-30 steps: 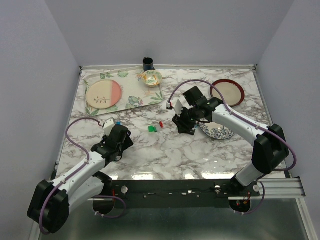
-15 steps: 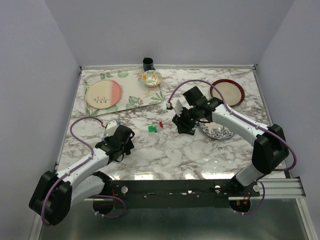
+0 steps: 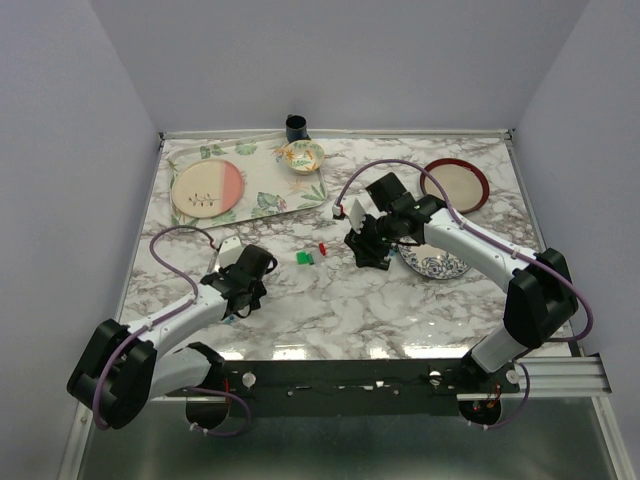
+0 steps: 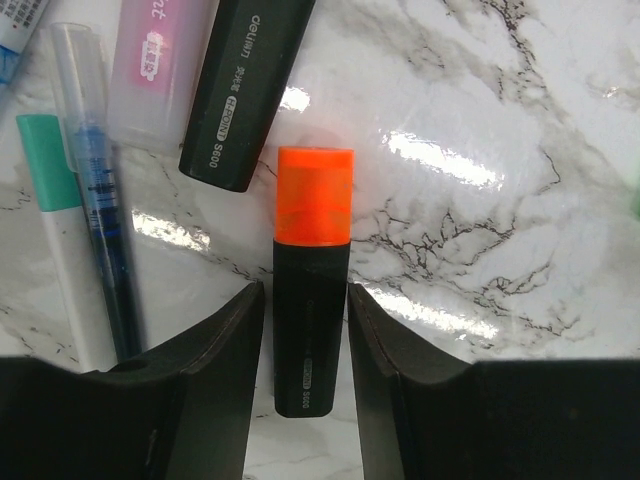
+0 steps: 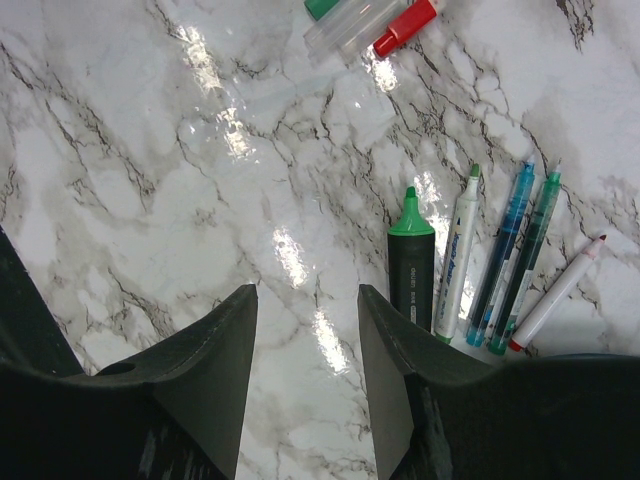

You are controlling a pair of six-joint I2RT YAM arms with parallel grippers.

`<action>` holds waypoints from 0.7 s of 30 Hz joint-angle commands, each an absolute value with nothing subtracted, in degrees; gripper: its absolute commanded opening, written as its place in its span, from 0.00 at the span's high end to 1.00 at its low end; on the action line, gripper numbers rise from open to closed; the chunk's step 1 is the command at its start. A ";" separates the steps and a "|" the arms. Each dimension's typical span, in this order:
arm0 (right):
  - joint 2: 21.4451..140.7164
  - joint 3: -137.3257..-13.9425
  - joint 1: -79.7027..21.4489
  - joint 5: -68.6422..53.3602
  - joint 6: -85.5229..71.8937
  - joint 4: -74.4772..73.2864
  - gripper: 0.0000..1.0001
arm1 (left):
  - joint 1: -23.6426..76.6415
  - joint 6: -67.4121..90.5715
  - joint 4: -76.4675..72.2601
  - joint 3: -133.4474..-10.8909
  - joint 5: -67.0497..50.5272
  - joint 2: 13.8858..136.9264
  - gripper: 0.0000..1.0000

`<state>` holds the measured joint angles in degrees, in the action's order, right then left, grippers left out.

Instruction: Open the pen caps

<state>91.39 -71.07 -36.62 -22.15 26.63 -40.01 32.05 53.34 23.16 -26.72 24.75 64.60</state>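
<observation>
A black highlighter (image 4: 311, 330) with an orange pen cap (image 4: 314, 195) lies on the marble. My left gripper (image 4: 305, 290) straddles its body; the jaws are open, with a thin sliver of marble at the left finger and the right finger at the body's edge. Beside it lie another black highlighter (image 4: 245, 90), a pink-capped marker (image 4: 158, 70) and a blue pen (image 4: 95, 180). My right gripper (image 5: 307, 295) stands open over bare marble. An uncapped green-tipped highlighter (image 5: 411, 265) and several thin pens (image 5: 505, 255) lie just to its right. Loose red (image 5: 405, 27) and green (image 3: 303, 257) caps lie between the arms.
A leaf-patterned tray (image 3: 270, 200) with a pink and cream plate (image 3: 207, 188) lies at the back left. A small bowl (image 3: 304, 155) stands on its back right corner and a dark cup (image 3: 296, 127) behind it. A red-rimmed plate (image 3: 455, 184) and a blue patterned plate (image 3: 435, 264) are on the right.
My left arm has swung right and forward, and its jaws have narrowed around the orange-capped highlighter. The right arm has not moved.
</observation>
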 commanded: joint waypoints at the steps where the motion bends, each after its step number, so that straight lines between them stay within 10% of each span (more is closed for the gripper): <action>1: 91.32 -70.66 -36.30 -23.64 27.16 -41.04 0.47 | 34.27 54.49 24.96 -27.15 24.87 68.38 0.63; 11: 91.06 -70.66 -36.30 -24.96 27.16 -41.22 0.47 | 37.53 54.49 20.75 -27.16 22.51 66.63 0.90; 21: 91.76 -70.84 -36.30 -32.68 26.81 -41.84 0.47 | 37.79 54.41 8.81 -22.07 15.13 57.85 0.95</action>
